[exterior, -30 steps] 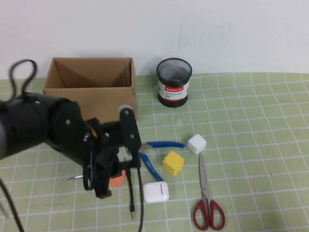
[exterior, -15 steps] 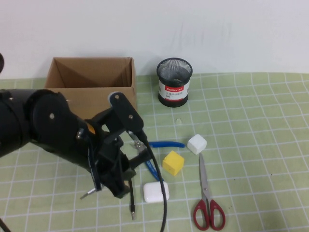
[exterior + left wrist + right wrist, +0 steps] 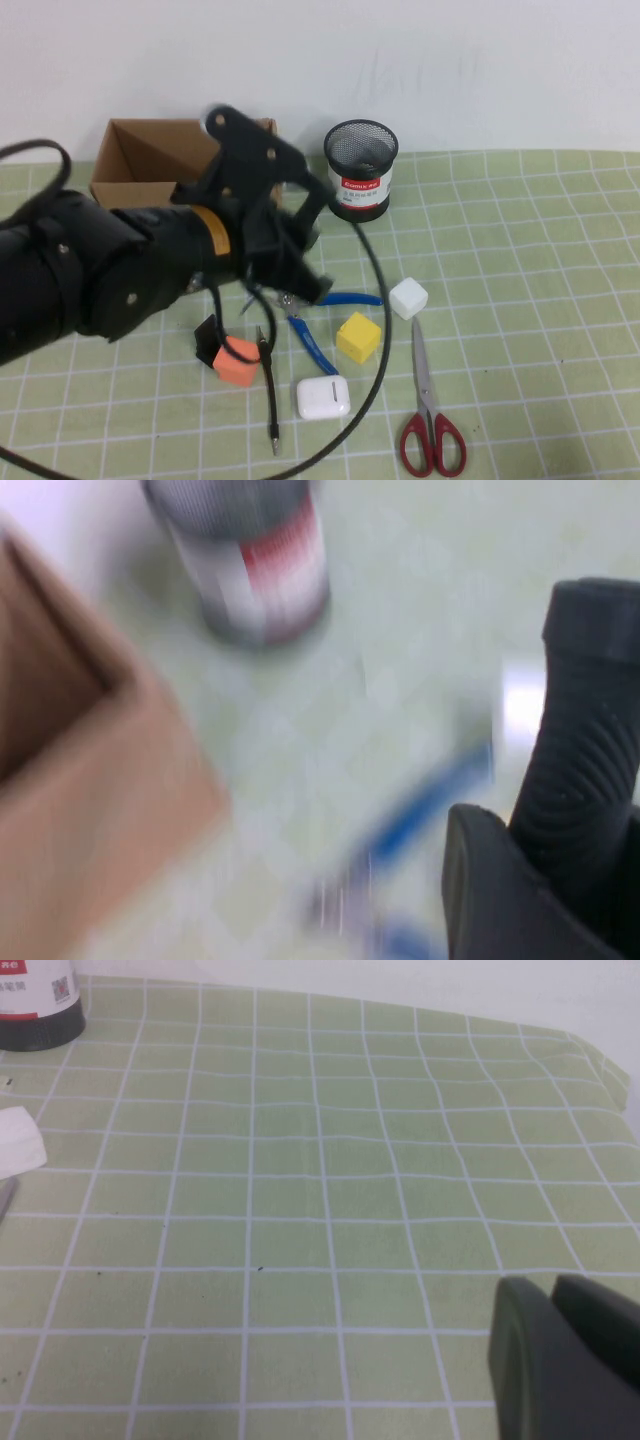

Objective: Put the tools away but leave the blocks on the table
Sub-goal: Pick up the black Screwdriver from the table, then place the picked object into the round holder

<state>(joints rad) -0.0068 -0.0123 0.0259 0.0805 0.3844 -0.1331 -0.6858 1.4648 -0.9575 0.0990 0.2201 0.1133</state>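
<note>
My left gripper [image 3: 300, 262] hangs above the mat in front of the cardboard box. In the left wrist view it [image 3: 540, 855] is shut on the thick black ribbed screwdriver handle [image 3: 585, 760]. The blue-handled pliers [image 3: 325, 320] lie below it and show as a blue blur [image 3: 420, 810] in that view. The thin black cable [image 3: 268, 385] and the red-handled scissors [image 3: 428, 410] lie on the mat. The orange block [image 3: 238, 362], yellow block [image 3: 358, 337] and white block [image 3: 408, 298] sit nearby. My right gripper [image 3: 575, 1360] is out of the high view, shut and empty above bare mat.
An open cardboard box [image 3: 150, 165] stands at the back left, with a black mesh pen holder [image 3: 361, 170] to its right. A white earbud case [image 3: 323, 397] lies beside the thin black cable. My left arm's cable loops over the mat in front.
My left arm has lifted from near the orange block and swung back and to the right, toward the box and pen holder. The orange block is uncovered again.
</note>
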